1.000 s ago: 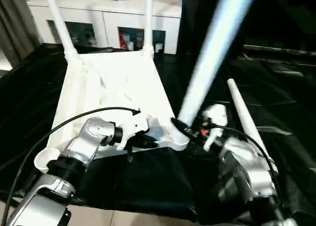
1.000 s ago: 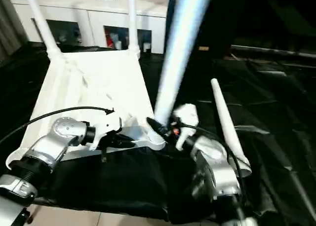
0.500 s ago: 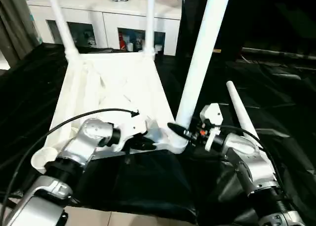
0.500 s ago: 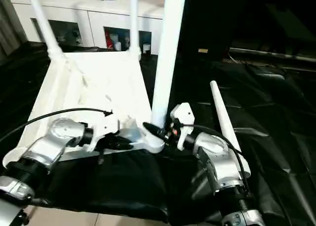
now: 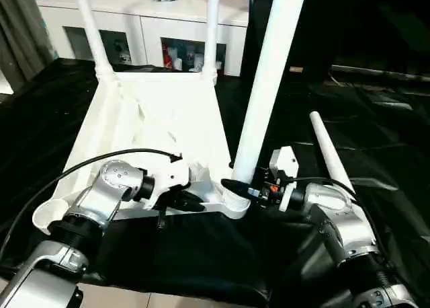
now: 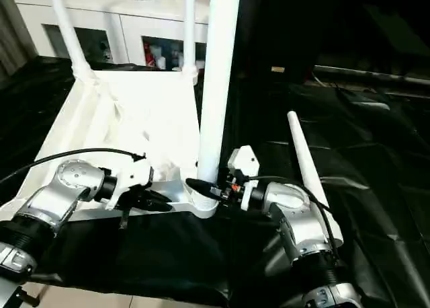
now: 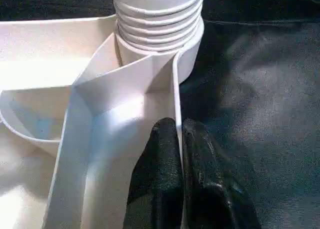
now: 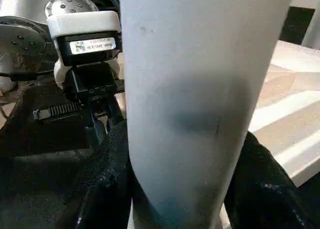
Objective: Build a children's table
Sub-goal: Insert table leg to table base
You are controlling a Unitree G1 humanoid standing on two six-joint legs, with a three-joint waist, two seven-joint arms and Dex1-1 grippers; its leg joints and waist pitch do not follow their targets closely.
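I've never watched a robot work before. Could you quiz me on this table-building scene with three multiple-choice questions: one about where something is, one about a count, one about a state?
1. Where is the loose leg?
A. on the black cloth, right of the tabletop
B. on the cabinet
C. in the left gripper

2. How many legs stand upright in the tabletop?
A. one
B. three
C. four

3. The right gripper is:
A. wide open, holding nothing
B. closed around the near leg
C. resting on the floor

Answers: 1 A, it lies flat there. 2 B, two far, one near. 3 B, fingers flank its base.
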